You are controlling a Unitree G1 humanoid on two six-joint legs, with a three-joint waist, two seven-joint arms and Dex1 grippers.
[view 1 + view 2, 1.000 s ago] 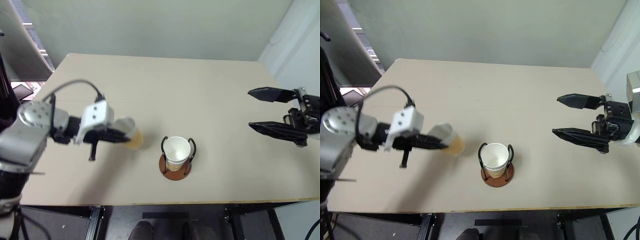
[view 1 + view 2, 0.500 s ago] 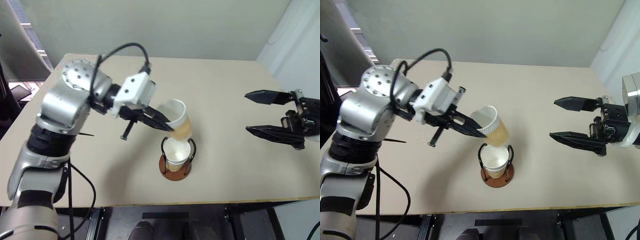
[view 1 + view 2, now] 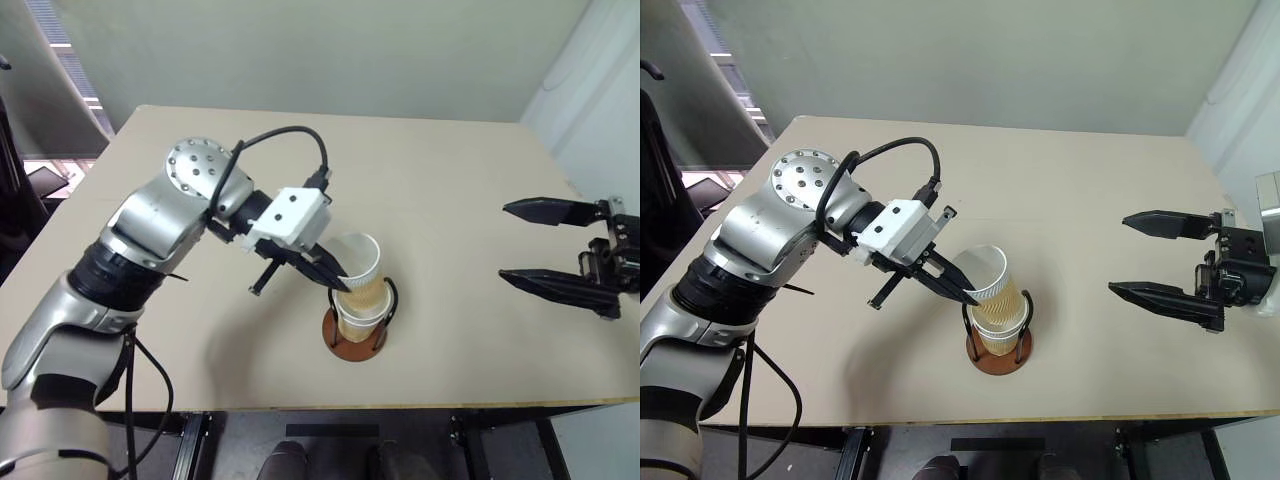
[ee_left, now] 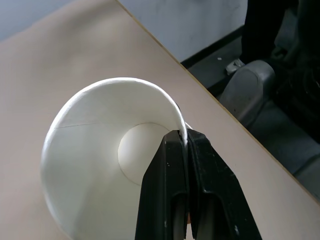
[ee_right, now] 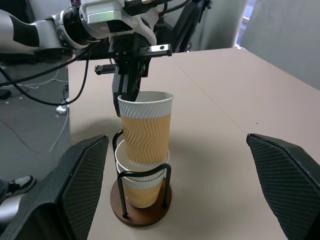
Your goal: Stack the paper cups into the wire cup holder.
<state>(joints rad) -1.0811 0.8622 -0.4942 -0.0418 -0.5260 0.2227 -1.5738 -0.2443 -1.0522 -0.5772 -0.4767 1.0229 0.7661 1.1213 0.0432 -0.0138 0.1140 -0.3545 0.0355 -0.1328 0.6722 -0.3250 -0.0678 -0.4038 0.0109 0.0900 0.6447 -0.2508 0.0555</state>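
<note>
The wire cup holder [image 3: 352, 346] stands near the table's front edge with two nested paper cups [image 3: 360, 318] seated between its black loops. A third paper cup [image 3: 362, 270] stands nearly upright with its bottom nested in the seated cups' mouth. My left gripper [image 3: 338, 284] is shut on the near-left side of that upper cup's rim [image 4: 145, 87], with one finger [image 4: 165, 190] inside the wall and the other outside. My right gripper [image 3: 504, 241] hovers open to the right, well apart from the holder, pointing towards it. Its wrist view looks at the stacked cups [image 5: 146, 127] between its two fingers [image 5: 82, 180].
The tan table [image 3: 450, 170] is bare around the holder. Its front edge [image 3: 400, 406] runs just below the holder's base. A black cable [image 3: 290, 135] loops above my left wrist.
My left arm swung right from the table's left part with the cup, turned it upright, and lowered its bottom into the cups in the holder. The right gripper stayed put.
</note>
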